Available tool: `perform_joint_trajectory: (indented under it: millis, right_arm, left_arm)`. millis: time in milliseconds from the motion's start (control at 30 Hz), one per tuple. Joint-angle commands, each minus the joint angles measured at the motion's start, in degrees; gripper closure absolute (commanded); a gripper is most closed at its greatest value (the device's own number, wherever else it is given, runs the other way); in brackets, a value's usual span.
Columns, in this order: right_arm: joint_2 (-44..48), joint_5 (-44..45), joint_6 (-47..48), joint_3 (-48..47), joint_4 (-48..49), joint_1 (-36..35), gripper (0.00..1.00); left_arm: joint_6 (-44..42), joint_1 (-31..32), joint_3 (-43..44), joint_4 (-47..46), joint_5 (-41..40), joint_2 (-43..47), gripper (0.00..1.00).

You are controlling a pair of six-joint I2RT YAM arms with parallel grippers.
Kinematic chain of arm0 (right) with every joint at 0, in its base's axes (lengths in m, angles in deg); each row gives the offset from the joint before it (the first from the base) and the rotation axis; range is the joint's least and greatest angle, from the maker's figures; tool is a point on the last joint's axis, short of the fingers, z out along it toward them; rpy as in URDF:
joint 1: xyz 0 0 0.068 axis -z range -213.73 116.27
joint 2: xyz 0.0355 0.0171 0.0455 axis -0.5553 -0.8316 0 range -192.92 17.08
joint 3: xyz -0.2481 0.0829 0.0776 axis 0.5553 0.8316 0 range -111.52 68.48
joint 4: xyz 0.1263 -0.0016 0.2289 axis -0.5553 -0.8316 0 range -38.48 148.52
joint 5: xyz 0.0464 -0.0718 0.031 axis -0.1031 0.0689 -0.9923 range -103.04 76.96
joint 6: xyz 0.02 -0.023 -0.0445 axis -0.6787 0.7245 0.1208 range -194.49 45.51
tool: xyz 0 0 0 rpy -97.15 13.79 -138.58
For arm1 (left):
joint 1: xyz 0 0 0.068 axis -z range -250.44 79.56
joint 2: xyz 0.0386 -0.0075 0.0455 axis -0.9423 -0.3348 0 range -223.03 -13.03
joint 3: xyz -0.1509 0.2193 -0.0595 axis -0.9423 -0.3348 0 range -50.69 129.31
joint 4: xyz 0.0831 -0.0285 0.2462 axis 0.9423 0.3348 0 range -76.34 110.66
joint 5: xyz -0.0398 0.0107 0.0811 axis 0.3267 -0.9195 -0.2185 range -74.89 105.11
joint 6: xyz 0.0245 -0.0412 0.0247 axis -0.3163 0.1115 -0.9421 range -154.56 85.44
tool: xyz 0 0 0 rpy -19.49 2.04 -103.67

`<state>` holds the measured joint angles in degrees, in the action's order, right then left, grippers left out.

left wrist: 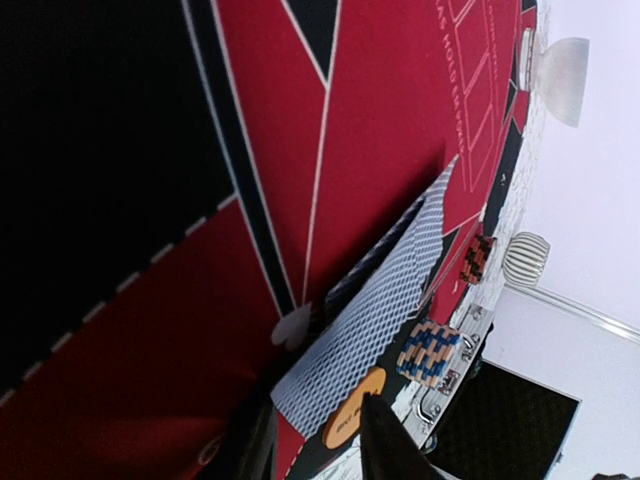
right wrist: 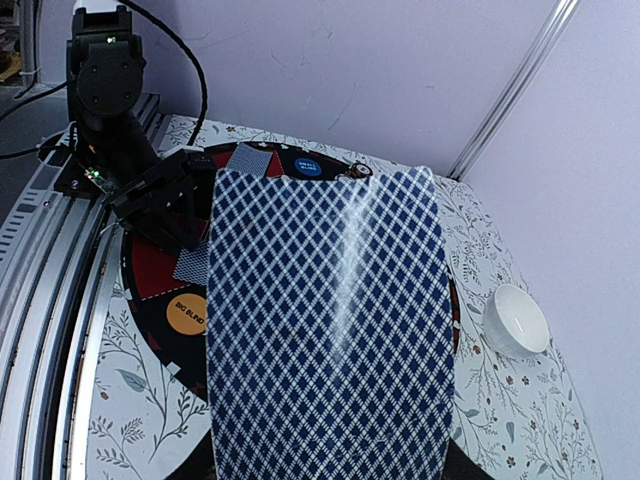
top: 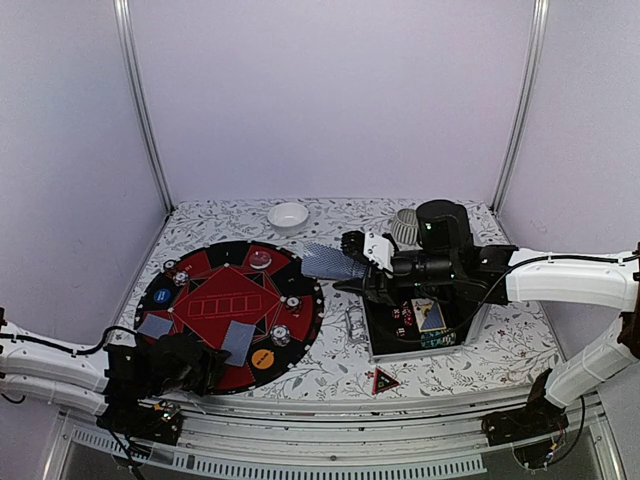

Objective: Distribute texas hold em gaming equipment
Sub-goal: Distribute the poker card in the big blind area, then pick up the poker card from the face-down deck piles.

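Presently, we record the left gripper (left wrist: 318,425) low over the near edge of the round mat (top: 200,262), its jaws standing apart with nothing between them. The dealt cards (left wrist: 370,320), which seem to be two overlapped, lie face down on the mat just ahead of the fingertips. We cannot tell whether the tips touch them. An orange disc (left wrist: 352,415) lies just beside the cards' near corner, and a chip stack (left wrist: 430,352) stands a little further out. A further card (top: 155,325) lies flat on the mat's left side, near the same arm.

We find the right gripper (top: 352,264) raised above the table between the mat and the black tray (top: 378,340). It is pinching the held card (right wrist: 330,320) by one end. This card juts out toward the mat, back uppermost and slightly bowed, clear of every surface. In the right wrist view it covers the fingers in part.

The red triangular marker (top: 384,380) lies on the table in front of the tray, well apart from both grippers.
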<state>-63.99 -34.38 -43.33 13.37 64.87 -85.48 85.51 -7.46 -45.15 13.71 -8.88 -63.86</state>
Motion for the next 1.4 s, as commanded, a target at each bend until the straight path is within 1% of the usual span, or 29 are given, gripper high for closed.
perform_joint_trajectory:
  millis: [0, 100, 233, 400, 500, 600, 667, 767, 833, 900, 967, 1000, 1033, 1100, 1167, 1267, 1367]
  right_arm:
    - [1.64, 0.21, 0.4, -1.31, -0.44, -0.33, 0.57]
    - [1.77, 0.25, 0.46, -1.31, -0.53, -0.33, 0.57]
    - [1.69, 0.25, 0.48, -1.3, -0.59, -0.33, 0.57]
    - [1.35, 0.01, 0.44, -1.49, -0.55, -0.37, 0.57]
    - [1.3, -0.04, 0.48, -1.64, -0.63, -0.32, 0.57]
    - [1.4, -0.08, 0.57, -1.75, -0.94, -0.36, 0.57]
    - [1.34, -0.22, 0.7, -1.8, -1.27, -0.35, 0.57]
    - [0.98, -0.66, 0.83, -2.21, -1.8, -0.32, 0.57]
    - [0.73, -0.95, 0.82, -2.5, -1.9, -0.37, 0.57]
    - [0.62, -1.26, 0.75, -2.77, -2.03, -0.33, 0.57]
    - [0.74, -1.69, 0.71, -2.86, -2.1, -0.37, 0.57]
    - [0.77, -1.83, 0.78, -2.79, -2.08, -0.35, 0.57]
    - [0.77, -1.98, 0.89, -2.82, -2.15, -0.35, 0.57]
    - [0.69, -2.27, 1.0, -2.96, -2.3, -0.37, 0.57]
    - [0.66, -2.39, 1.11, -2.98, -2.36, -0.32, 0.57]
    - [0.65, -2.47, 1.4, -2.97, -2.36, -0.35, 0.57]
    - [0.4, -2.78, 1.38, -3.12, -2.36, -0.36, 0.57]
  left_arm:
    - [6.17, 1.71, -0.19, 2.54, 3.29, -0.87, 0.67]
    - [6.87, 1.92, -0.74, 3.1, 2.37, 0.62, 0.66]
    - [7.1, 2.02, -0.19, 6.73, 0.96, 3.09, 0.62]
    - [6.73, 2.05, 0.28, 10.14, 1.14, 5.37, 0.57]
    - [5.71, 2.09, 2.7, 14.93, -0.27, 6.65, 0.52]
    - [3.1, 2.03, 6.7, 21.63, -4.88, 8.84, 0.5]
    - [-1.25, 2.05, 10.16, 25.24, -8.96, 10.08, 0.48]
    - [-13.39, 1.89, 16.5, 27.79, -14.99, 9.25, 0.41]
    - [-26.76, 1.39, 21.04, 25.57, -18.15, 7.21, 0.33]
    - [-42.9, 0.26, 26.29, 20.24, -18.32, 4.44, 0.26]
    - [-58.45, -1.93, 31.12, 14.1, -14.19, 1.16, 0.16]
    - [-65.14, -3.83, 33.11, 9.86, -8.83, -0.37, 0.12]
    - [-69.87, -6.49, 35.17, 7.79, 0.45, -2.07, 0.11]
    - [-75.1, -11.39, 40.24, 6.64, 13.62, -5.56, 0.1]
    - [-80.35, -12.82, 45.26, 7.76, 19.92, -8.84, 0.09]
    - [-87.56, -12.97, 50.69, 8.22, 29.58, -12.25, 0.03]
    - [-89.72, -13.05, 54.61, 7.75, 38.81, -14.92, 0.04]
